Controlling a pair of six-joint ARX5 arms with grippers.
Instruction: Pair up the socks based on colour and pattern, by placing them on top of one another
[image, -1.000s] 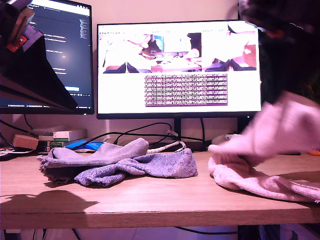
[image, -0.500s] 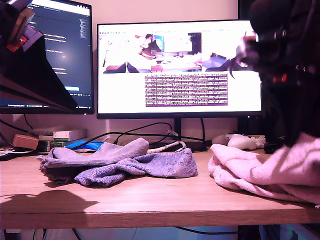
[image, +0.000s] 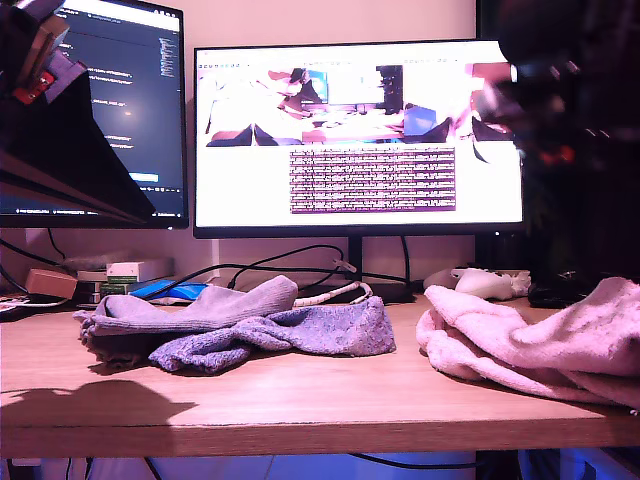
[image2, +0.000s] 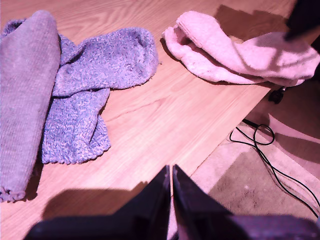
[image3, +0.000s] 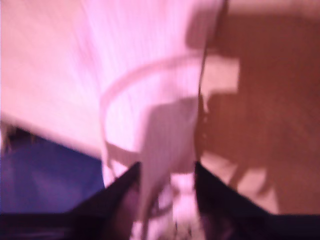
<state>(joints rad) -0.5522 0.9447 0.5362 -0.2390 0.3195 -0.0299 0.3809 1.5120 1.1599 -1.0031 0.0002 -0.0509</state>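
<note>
Socks: we are counting two pink socks (image: 520, 345) piled at the exterior view's right of the bench (image: 300, 400), one grey sock (image: 190, 310) and blue-purple knit (image: 300, 330) at its left. Pink pile now lying lower than before. Our first claw (image2: 171, 182) is sitting pressed together, our second claw (image3: 167, 172) spread apart.

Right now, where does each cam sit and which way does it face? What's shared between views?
Exterior view: low at the desk's front edge, facing the monitors; a blurred dark arm at its right.
First wrist view: above the desk, looking down on the blue-purple socks and pink socks; my first gripper's jaws closed.
Second wrist view: close over pink fabric, blurred; my second gripper's jaws apart.
Shared: exterior and first wrist views both show the blue-purple socks and pink socks.
</note>
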